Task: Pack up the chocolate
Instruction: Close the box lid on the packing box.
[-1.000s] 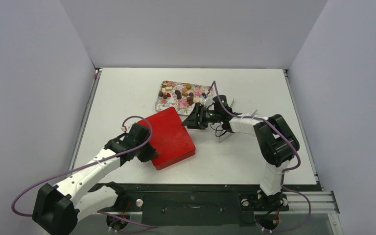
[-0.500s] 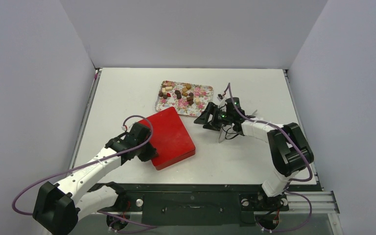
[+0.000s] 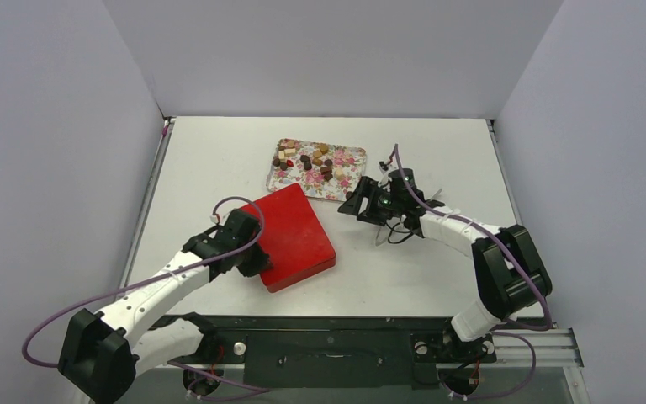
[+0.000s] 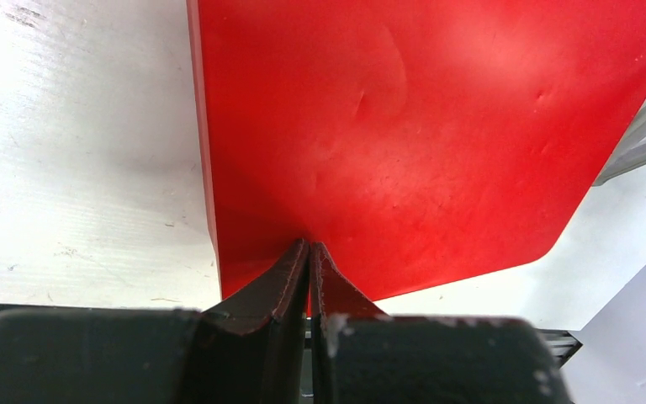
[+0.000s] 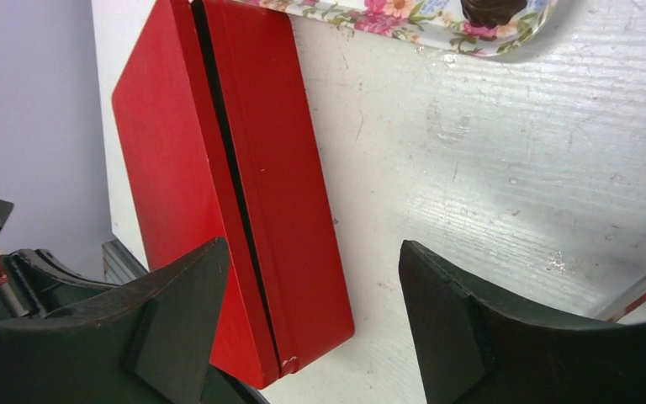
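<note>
The chocolate [image 3: 309,159] is several small brown, cream and reddish pieces lying on a flowered tray [image 3: 349,157] at the table's middle back. One dark piece [image 5: 488,8] shows on the tray's edge [image 5: 404,21] in the right wrist view. A closed red box [image 3: 294,231] lies in front of the tray. My right gripper [image 3: 355,202] [image 5: 313,248] hovers open just right of the box's far corner, holding nothing. My left gripper [image 3: 254,263] [image 4: 311,246] is shut, its tips over the near left edge of the red box [image 4: 404,126].
White paper pieces [image 3: 383,236] lie on the table under and beside my right forearm. Grey walls close in the table on three sides. The black mounting rail [image 3: 328,337] runs along the near edge.
My right gripper has opened wider and drawn back to the right, away from the box's corner, and its elbow has swung right. The left arm and the box have not moved.
</note>
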Robot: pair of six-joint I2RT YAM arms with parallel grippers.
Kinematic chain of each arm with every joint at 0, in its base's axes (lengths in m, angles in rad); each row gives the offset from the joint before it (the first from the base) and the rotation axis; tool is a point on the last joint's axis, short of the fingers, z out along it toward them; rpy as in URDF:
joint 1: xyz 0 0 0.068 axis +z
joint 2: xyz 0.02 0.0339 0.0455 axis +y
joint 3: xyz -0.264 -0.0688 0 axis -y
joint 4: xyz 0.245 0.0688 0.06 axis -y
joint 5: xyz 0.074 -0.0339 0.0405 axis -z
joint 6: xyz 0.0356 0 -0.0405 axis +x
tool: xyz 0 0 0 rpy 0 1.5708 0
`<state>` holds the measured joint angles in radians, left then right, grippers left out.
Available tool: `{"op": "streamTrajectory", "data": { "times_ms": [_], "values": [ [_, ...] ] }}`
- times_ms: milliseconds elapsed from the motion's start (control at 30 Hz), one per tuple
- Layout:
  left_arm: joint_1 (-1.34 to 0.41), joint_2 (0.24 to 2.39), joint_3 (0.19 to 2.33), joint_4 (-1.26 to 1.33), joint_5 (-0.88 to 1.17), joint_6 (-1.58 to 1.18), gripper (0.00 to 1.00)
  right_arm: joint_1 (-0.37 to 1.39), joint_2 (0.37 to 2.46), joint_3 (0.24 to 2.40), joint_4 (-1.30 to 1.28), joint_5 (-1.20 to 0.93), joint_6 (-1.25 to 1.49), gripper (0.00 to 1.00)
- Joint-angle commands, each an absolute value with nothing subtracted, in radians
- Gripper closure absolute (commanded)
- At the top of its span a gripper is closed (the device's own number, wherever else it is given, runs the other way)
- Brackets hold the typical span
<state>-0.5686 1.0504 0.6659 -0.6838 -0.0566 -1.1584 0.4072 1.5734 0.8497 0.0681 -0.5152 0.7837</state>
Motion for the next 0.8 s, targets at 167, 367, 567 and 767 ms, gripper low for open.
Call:
{"op": "streamTrajectory", "data": {
  "times_ms": [167, 367, 567, 767],
  "values": [
    [-0.571, 1.121, 0.702, -0.755, -0.121, -1.109, 0.97, 0.464, 1.530, 0.875, 0.035, -0.426, 0.737, 0.29],
    [-0.572, 1.145, 0.718, -0.741, -0.124, -1.104, 0.97, 0.481, 1.518, 0.878, 0.010, -0.394, 0.720, 0.29],
    [-0.571, 1.168, 0.740, -0.737, -0.129, -1.096, 0.97, 0.526, 1.519, 0.886, 0.003, -0.367, 0.697, 0.28],
    [-0.572, 1.190, 0.752, -0.725, -0.124, -1.090, 0.96, 0.601, 1.516, 0.914, -0.054, -0.327, 0.677, 0.27]
  ]
}}
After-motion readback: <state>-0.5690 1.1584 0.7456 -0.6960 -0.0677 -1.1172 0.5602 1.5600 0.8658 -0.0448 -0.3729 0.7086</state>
